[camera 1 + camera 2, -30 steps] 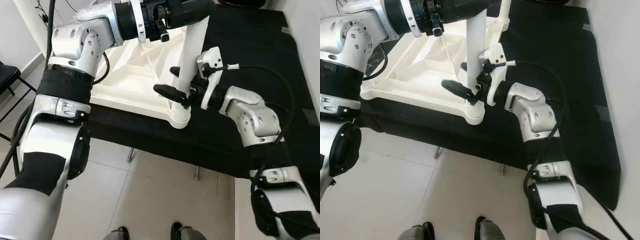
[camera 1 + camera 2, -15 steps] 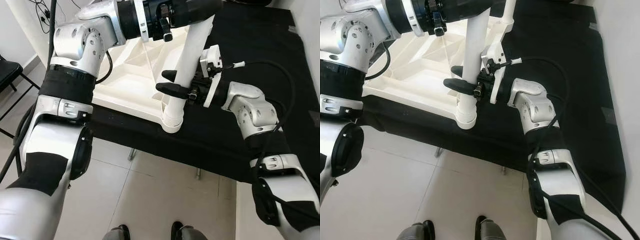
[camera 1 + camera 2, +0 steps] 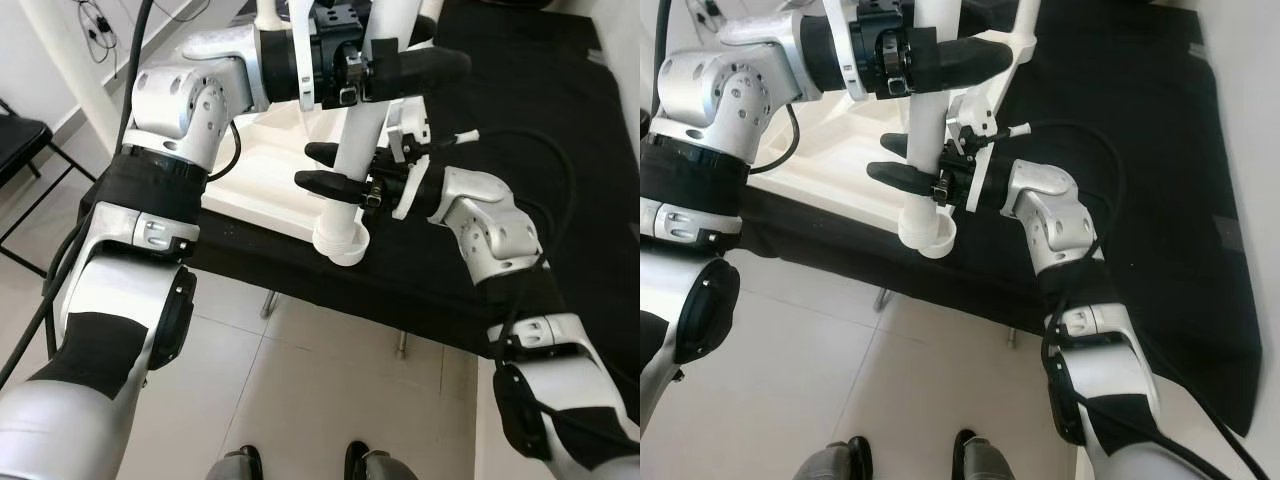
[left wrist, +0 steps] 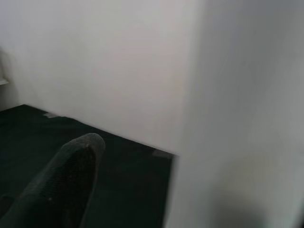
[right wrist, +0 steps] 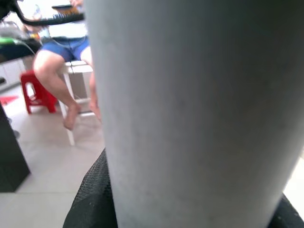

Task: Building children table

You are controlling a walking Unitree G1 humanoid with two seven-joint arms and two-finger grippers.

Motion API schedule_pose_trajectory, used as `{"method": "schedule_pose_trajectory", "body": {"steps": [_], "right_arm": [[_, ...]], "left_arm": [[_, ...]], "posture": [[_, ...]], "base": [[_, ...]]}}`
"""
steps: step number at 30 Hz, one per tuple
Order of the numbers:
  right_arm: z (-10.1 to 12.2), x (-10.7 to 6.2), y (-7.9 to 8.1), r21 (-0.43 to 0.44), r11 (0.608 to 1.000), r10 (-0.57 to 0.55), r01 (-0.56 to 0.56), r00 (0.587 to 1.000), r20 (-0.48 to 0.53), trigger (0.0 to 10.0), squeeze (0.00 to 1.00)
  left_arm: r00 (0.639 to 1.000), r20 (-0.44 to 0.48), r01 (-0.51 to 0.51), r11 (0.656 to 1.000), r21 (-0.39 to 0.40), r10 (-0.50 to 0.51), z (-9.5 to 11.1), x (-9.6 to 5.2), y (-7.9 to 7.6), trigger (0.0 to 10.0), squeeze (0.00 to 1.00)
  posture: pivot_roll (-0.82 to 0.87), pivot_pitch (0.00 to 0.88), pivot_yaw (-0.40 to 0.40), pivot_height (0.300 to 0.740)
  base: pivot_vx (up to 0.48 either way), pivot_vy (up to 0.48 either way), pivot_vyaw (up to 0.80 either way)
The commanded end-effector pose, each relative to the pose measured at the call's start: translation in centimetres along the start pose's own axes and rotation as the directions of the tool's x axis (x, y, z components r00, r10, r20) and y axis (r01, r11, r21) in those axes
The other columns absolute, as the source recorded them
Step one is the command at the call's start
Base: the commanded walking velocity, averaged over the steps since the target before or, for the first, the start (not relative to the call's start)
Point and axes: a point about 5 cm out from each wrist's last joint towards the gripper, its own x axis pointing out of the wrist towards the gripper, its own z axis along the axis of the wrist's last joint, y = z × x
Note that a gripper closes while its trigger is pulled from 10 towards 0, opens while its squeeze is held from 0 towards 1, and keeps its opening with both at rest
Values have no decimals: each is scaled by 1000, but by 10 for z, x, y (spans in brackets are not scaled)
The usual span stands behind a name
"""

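lifted off its corner, white table leg [image 3: 352,170] is hanging between both our grippers; right gripper [image 3: 322,168] and left gripper [image 3: 420,68] are clamping it for repositioning over white tabletop [image 3: 262,172].

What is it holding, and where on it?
A white table leg: right gripper around its lower part, left gripper higher up.

Black fingertip [image 4: 71,175] beside blurred white table leg [image 4: 237,118], over dark cloth [image 4: 128,190].
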Motion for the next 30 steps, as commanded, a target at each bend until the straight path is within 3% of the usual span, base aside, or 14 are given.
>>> {"method": "schedule_pose_trajectory", "body": {"steps": [1,5,9,13,18,21,23,27,29,30], "right_arm": [[-21,8,12,32,999,38,-35,994,-104,0,0],[-20,6,14,21,1000,-3,6,995,-103,0,0],[-17,-3,6,11,996,-91,93,990,-110,0,0],[-11,-17,-10,6,978,-207,209,972,-115,0,0],[-3,-26,-23,30,955,-291,294,953,-80,0,0],[-2,-28,-26,33,951,-303,306,950,-75,0,0],[-1,-31,-31,35,944,-326,329,943,-70,0,0],[1,-31,-31,65,959,-276,278,961,-36,0,0],[6,-31,-24,100,978,-186,181,982,37,0,0],[6,-31,-24,100,978,-186,181,982,37,0,0]], "left_arm": [[1000,-3,16,1000,2,-16,1,2,-4,10000,0],[1000,8,-5,1000,19,5,5,-5,-4,10000,0],[999,34,-28,999,45,26,13,-12,-6,10000,0],[990,134,-61,997,47,54,37,-32,-12,10000,0],[962,273,-24,1000,8,21,66,-59,-28,10000,0],[957,292,-6,1000,3,5,70,-66,-33,10000,0],[948,316,34,999,-22,-25,74,-78,-44,10000,0],[967,253,4,998,-69,14,52,-90,-55,10000,0],[988,144,-42,990,-137,62,15,-100,-69,10000,0],[988,144,-42,990,-137,62,15,-100,-69,10000,0]], "posture": [[37,244,-9,740],[34,248,-12,740],[26,243,-15,740],[21,240,-22,740],[32,236,-34,740],[34,236,-36,740],[39,234,-40,740],[46,235,-44,740],[54,244,-45,740],[54,244,-45,740]], "base": [[0,0,0],[0,0,0],[0,0,0],[0,0,0],[0,0,0],[0,0,0],[0,0,0],[0,0,0],[0,0,0],[0,0,0]]}}
